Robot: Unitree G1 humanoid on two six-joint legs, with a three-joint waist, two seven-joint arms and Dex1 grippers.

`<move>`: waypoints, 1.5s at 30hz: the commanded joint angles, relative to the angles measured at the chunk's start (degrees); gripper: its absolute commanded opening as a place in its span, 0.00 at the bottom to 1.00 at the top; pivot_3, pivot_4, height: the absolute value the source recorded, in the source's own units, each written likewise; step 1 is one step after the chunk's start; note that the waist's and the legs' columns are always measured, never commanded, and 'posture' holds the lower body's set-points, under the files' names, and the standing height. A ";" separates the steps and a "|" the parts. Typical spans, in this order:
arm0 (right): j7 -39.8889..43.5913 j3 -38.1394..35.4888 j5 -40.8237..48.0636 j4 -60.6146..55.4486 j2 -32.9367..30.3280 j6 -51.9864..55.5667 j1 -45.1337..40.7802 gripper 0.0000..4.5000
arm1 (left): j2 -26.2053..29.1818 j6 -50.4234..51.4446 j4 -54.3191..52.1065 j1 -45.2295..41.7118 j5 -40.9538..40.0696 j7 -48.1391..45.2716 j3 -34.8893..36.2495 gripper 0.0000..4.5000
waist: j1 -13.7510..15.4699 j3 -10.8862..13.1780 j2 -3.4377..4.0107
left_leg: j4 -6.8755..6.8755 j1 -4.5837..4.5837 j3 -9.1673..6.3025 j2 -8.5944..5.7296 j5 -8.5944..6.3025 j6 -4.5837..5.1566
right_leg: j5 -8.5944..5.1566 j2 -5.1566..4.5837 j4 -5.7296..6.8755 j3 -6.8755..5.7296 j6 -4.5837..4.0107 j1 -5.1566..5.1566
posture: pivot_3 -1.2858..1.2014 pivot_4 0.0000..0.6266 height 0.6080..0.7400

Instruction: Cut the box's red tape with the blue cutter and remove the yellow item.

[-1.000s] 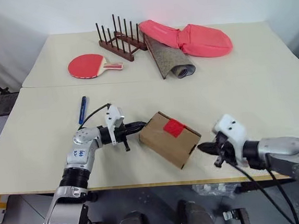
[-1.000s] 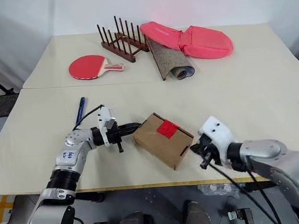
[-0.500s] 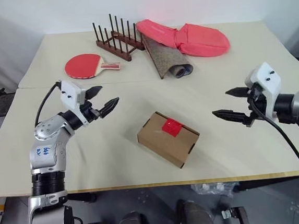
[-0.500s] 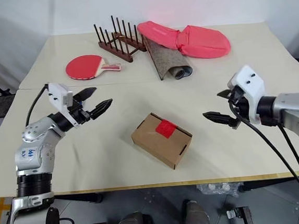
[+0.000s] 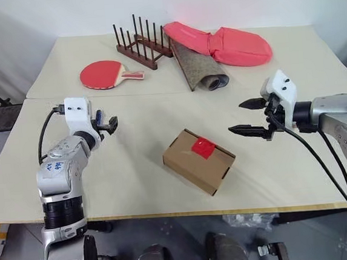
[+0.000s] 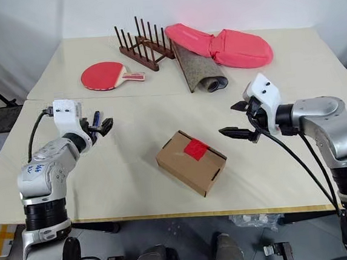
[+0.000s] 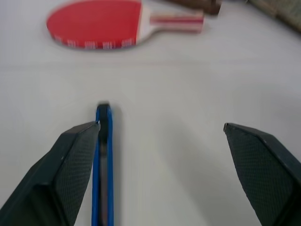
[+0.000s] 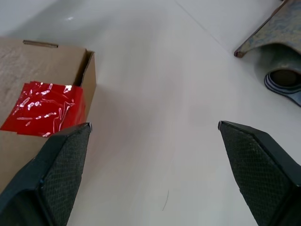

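The brown box (image 5: 195, 164) lies flat near the table's front edge, flap shut, with the red tape (image 5: 202, 147) stuck over the flap edge. The blue cutter (image 7: 103, 165) lies on the table well left of the box. My left gripper (image 5: 109, 124) hovers open just above it, one finger (image 7: 66, 174) running alongside it and nothing between the fingers. To the right of the box and apart from it, my right gripper (image 5: 238, 117) is open and points left at the bare table behind the box. The yellow item is hidden.
At the back of the table are a red paddle (image 5: 105, 74), a wooden peg rack (image 5: 142, 44), a rolled mat (image 5: 200, 70) and a pink cushion (image 5: 227, 43). A seam (image 5: 158, 94) crosses the table behind both grippers.
Both grippers were shut against the box's two ends and have opened. The left arm swung left to the cutter. The right arm lifted up and back from the box.
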 commanded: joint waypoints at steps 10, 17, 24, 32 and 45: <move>2.59 -1.04 -0.46 -1.03 0.31 0.04 -2.24 1.00 | 1.29 5.38 8.29 -3.90 0.93 2.97 2.46 1.00 | -0.23 0.01 -0.02 | -0.02 0.00 0.03 -0.01 0.01 -0.04 | 0.00 0.00 0.02 -0.03 0.00 0.00 | 0.52 0.24 1.00; 2.74 -1.06 -1.21 -0.60 0.61 -0.06 -3.10 1.00 | 1.65 3.23 17.12 -6.57 1.52 1.69 1.03 0.67 | 0.07 0.01 -0.02 | -0.01 0.10 0.04 -0.03 0.14 -0.15 | 0.00 0.00 0.04 -0.01 -0.01 0.09 | 0.52 0.24 1.00; 2.68 -1.77 -1.23 -1.52 0.07 0.41 -2.18 1.00 | 2.90 3.15 19.77 -7.17 2.87 1.62 0.32 0.41 | 0.52 0.01 -0.01 | 0.02 0.16 0.05 -0.03 0.18 -0.16 | -0.01 -0.01 0.13 0.04 -0.02 0.11 | 0.52 0.24 1.00; 2.56 -2.15 -1.35 -1.72 -0.10 0.37 -1.87 1.00 | 3.68 3.56 19.64 -6.79 3.50 1.05 -0.75 0.08 | 0.66 0.00 0.00 | 0.02 0.16 0.05 -0.04 0.19 -0.16 | -0.01 -0.01 0.15 0.04 -0.02 0.11 | 0.52 0.24 1.00; 2.47 -2.11 -1.64 -1.42 0.04 0.06 -1.46 1.00 | 5.94 4.97 16.87 -5.23 4.61 -1.60 -3.05 0.12 | 0.68 0.00 0.00 | 0.01 0.15 0.05 -0.05 0.19 -0.17 | -0.01 -0.01 0.13 0.03 -0.02 0.10 | 0.52 0.24 1.00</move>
